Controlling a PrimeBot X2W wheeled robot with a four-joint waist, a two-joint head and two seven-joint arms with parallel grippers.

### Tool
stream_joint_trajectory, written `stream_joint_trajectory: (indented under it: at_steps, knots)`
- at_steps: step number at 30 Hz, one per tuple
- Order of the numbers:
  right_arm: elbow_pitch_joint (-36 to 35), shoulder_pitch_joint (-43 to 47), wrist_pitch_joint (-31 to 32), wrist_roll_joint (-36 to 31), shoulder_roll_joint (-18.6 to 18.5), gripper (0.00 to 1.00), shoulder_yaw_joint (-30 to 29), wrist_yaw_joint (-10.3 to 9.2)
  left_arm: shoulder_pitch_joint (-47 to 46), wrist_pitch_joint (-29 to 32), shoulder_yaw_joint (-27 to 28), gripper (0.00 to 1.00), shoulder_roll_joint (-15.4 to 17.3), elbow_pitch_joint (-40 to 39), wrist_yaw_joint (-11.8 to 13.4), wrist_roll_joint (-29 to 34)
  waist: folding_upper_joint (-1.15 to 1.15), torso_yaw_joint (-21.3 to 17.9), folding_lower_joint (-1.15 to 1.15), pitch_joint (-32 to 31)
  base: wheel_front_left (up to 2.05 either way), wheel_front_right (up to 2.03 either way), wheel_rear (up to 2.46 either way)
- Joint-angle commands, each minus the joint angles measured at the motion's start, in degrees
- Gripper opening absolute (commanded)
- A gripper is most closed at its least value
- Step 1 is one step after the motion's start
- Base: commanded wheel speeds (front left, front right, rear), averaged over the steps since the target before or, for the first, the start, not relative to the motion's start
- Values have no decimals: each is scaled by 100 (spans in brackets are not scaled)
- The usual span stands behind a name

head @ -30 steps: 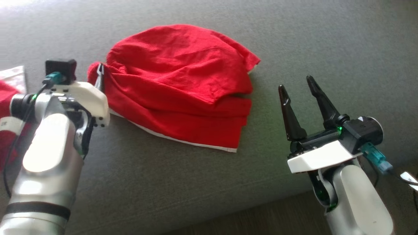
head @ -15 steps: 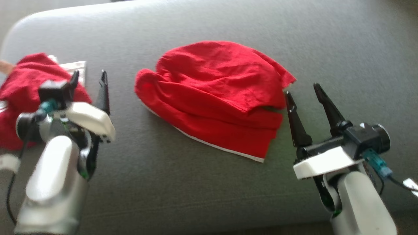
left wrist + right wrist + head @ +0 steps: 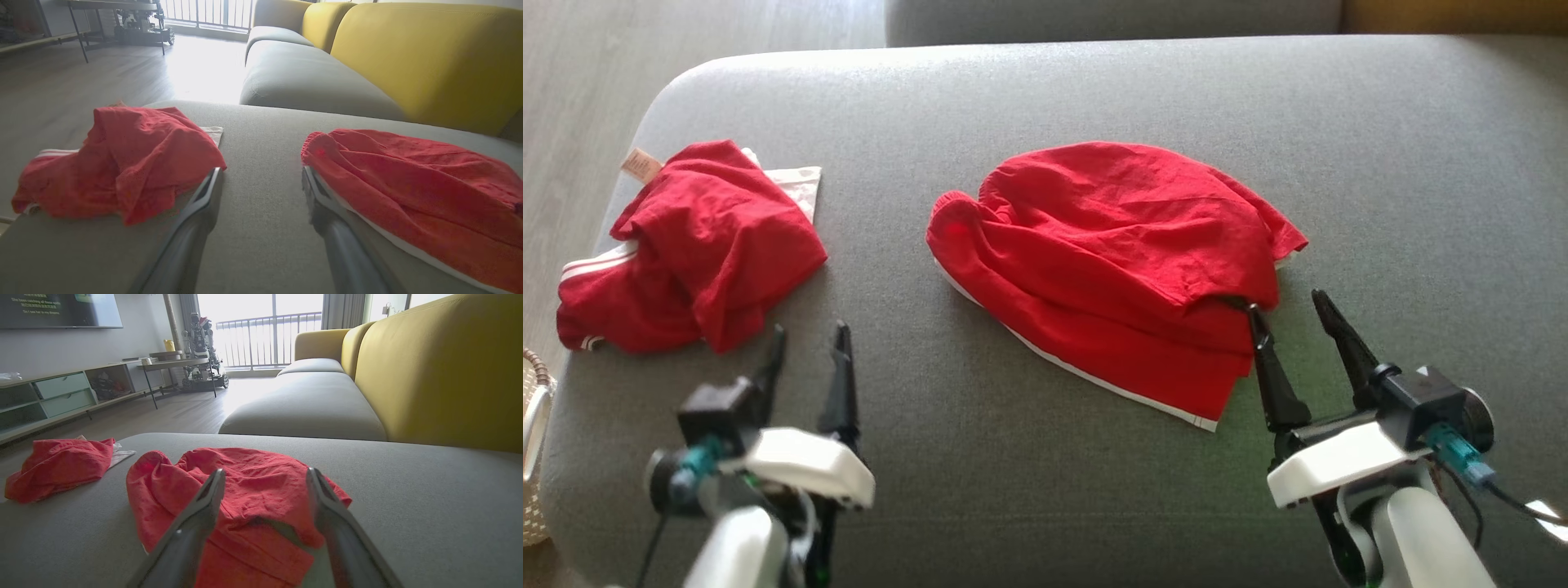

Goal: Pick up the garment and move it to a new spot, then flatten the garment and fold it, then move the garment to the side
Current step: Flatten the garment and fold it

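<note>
Left tool (image 3: 809,329) and right tool (image 3: 1283,302) gape, empty — the right's tip at the garment (image 3: 1119,237) hem, contact unclear.

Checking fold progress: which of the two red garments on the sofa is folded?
The middle garment, beside the right gripper, lies in flat layers, white hem showing. The left garment, near the cushion end, is a crumpled heap.

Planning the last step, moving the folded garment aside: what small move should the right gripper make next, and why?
Probably draw the right gripper back and left to the folded garment's near right corner and close. The garment lies in the middle of the grey cushion, not yet aside; this gripper is open, empty, one fingertip at the garment's right edge.
</note>
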Motion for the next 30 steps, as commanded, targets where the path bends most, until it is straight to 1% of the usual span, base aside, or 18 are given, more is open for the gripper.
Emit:
stream_joint_trajectory:
  at_steps: [1,4,6,8,18,23,30]
  knots:
    - [-136,-91,-26,15,-18,100,117,-2,-113,-78,235,100,15,-257,42,-27,0,1,0,-11,0,0,0]
    - [-71,-58,-31,88,-18,100,123,-2,87,-109,303,100,-89,-406,55,-10,0,15,0,-35,0,0,0]
    - [59,-7,53,160,-18,100,127,-2,155,-115,287,100,-93,-454,21,82,0,30,0,-36,0,0,0]
    - [295,45,256,319,-18,100,140,-2,186,-117,266,100,-86,-481,1,197,0,46,0,-26,0,0,0]
    - [1318,-29,810,1154,-18,100,546,-2,169,-119,350,100,-226,-453,-157,387,0,191,0,116,0,0,0]
    - [1777,-189,798,1557,-18,100,565,-2,136,-120,369,100,-281,-380,-228,463,0,258,0,163,0,0,0]
    - [2379,-550,577,2162,-18,100,814,-2,73,-120,392,100,-360,-312,-295,548,0,362,0,257,0,0,0]
